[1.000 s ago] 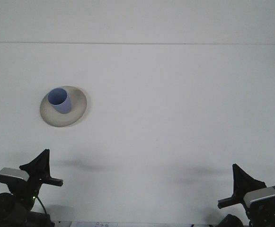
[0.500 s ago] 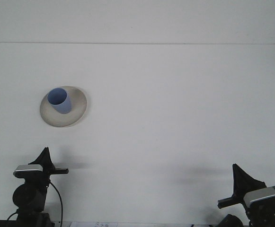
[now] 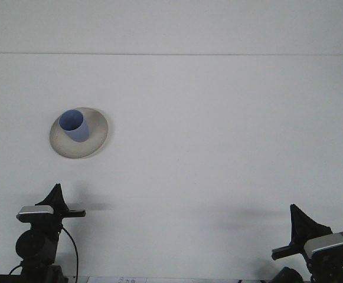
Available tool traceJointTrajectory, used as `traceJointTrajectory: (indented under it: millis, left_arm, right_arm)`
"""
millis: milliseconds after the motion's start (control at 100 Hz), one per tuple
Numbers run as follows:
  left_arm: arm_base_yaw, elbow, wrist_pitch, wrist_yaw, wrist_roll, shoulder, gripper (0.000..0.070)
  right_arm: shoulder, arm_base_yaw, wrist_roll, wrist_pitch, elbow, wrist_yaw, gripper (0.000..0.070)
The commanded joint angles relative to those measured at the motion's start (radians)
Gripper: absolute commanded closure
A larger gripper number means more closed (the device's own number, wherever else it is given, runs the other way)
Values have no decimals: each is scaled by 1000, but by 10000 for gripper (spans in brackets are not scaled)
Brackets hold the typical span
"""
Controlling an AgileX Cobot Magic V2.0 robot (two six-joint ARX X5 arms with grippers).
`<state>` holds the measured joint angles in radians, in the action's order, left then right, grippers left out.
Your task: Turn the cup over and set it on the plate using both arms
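With the blue cup (image 3: 75,125) standing mouth-up on the plate (image 3: 98,137) toward the worktop's left edge, hold the left tool (image 3: 55,198) and right tool (image 3: 295,221), finger state indeterminable, near the front edge.

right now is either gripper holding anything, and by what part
Nothing is held. The blue cup sits on the plate, far from the left gripper and right gripper.
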<state>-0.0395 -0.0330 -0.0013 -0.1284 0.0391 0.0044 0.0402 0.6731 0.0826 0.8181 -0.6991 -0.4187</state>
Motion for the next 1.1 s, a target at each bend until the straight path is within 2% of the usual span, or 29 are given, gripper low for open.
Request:
traceJointTrajectory:
  millis: [0, 350, 390, 450, 540, 580, 670, 860, 920, 1090]
  left_arm:
    - [0, 19, 10, -2, 9, -2, 684]
    - [0, 19, 10, -2, 9, -2, 684]
    - [0, 19, 10, -2, 9, -2, 684]
    - [0, 19, 10, -2, 9, -2, 684]
    - [0, 19, 10, -2, 9, -2, 684]
    - [0, 19, 10, -2, 9, -2, 684]
    - [0, 19, 10, -2, 9, -2, 684]
    - [0, 19, 10, -2, 9, -1, 684]
    - [0, 19, 11, -2, 9, -1, 684]
    - [0, 19, 10, -2, 9, -1, 684]
  right_arm:
    - [-1, 7, -1, -10, -9, 0, 694]
    - [-1, -2, -1, -11, -9, 0, 694]
    - [-1, -19, -2, -10, -9, 0, 694]
    - [-1, -67, -51, -21, -3, -2, 694]
    - [-12, -170, -53, -102, 38, 9, 694]
    - [-20, -221, -65, -165, 74, 41, 694]
    - [-38, -348, -90, -314, 188, 175, 694]
    - [-39, -602, -51, -595, 453, 441, 694]
    - [-39, -656, -28, -653, 519, 474, 694]
    - [-39, -713, 1, -764, 654, 471, 694]
